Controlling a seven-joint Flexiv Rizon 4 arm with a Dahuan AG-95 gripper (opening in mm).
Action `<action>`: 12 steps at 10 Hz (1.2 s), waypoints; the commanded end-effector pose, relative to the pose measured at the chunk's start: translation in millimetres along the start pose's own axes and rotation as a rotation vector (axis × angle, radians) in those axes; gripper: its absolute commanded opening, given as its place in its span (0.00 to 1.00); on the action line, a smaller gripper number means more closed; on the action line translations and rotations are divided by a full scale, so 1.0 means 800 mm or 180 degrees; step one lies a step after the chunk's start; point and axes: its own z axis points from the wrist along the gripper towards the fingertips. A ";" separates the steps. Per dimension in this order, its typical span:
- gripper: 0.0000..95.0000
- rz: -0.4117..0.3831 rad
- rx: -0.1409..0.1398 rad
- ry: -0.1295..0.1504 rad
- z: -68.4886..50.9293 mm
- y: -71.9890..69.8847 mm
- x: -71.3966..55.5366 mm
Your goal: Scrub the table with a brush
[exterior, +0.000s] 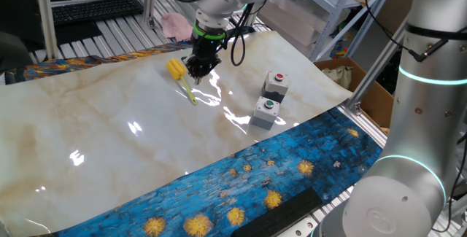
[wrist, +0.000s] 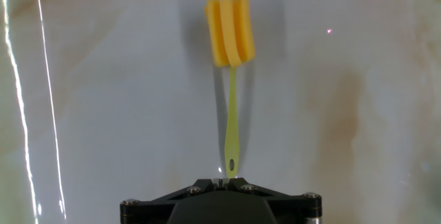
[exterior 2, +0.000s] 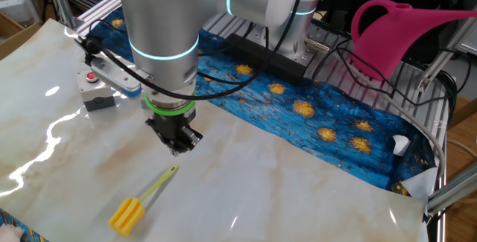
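The black gripper (wrist: 222, 182), grip state unclear, hovers above the brush's (wrist: 231, 65) thin handle on the glossy marble table (wrist: 103, 114).

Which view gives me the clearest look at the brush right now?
The hand view: the brush lies whole on the table, head far, handle end just ahead of the gripper. The other fixed view also shows it whole, lying free, but smaller. In one fixed view the gripper hangs close beside it and glare lies beside the handle.
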 end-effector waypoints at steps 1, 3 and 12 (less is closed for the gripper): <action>0.00 -0.0024 -0.0062 0.0126 -0.001 0.001 0.001; 0.00 0.0055 -0.0062 0.0147 -0.001 0.001 0.001; 0.00 -0.0040 0.0094 0.0197 -0.001 0.001 0.001</action>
